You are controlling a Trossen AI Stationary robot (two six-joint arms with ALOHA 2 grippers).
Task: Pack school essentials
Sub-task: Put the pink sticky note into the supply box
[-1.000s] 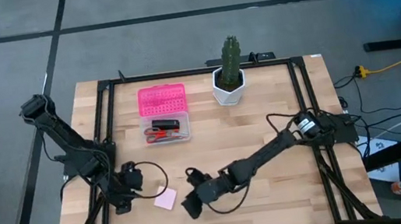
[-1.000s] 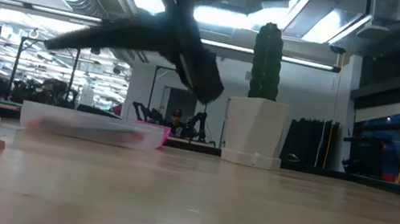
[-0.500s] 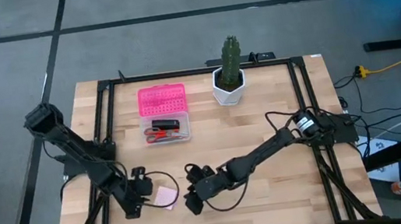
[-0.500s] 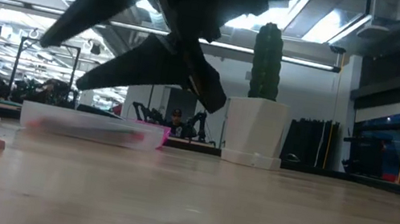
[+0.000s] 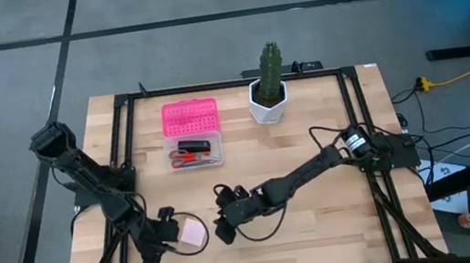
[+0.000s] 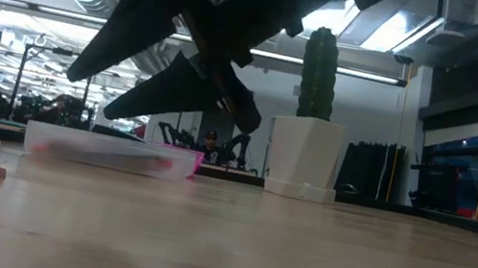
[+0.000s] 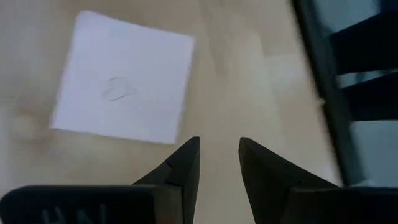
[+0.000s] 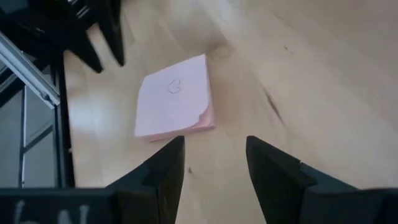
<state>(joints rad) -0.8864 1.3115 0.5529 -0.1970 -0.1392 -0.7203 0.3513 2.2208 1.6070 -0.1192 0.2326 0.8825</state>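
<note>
Since the pink square pad (image 5: 194,233) lies flat on the surface (image 5: 311,148) near the front edge, w/ both hands closing on it, the step in hand looks like a pad pickup. Going left to right: the left hand (image 5: 163,236) sits just beside the pad's left edge, fingers parted a narrow gap, nothing between them; its wrist view shows the pad just ahead of the tips. Pad itself: flat, one corner curled up a bit, small scribble on top. Right hand (image 5: 222,232) is just beside the pad on the other side, fingers apart & empty, aimed at it.

How to do it well, imo: a flat pad gives no easy bite from above, so come in low, one finger under the lifted corner or along an edge. One hand could brace the far side so the pad doesn't skid. Squeeze gently, else sheets may fan or peel.

Further back, the clear box (image 5: 194,150) w/ pink lid (image 5: 189,116) open behind it already holds the red-handled scissors (image 5: 188,159) & black oblong block (image 5: 193,145); that's prob. the drop spot. The cactus (image 5: 271,69) stands well apart at right.
</note>
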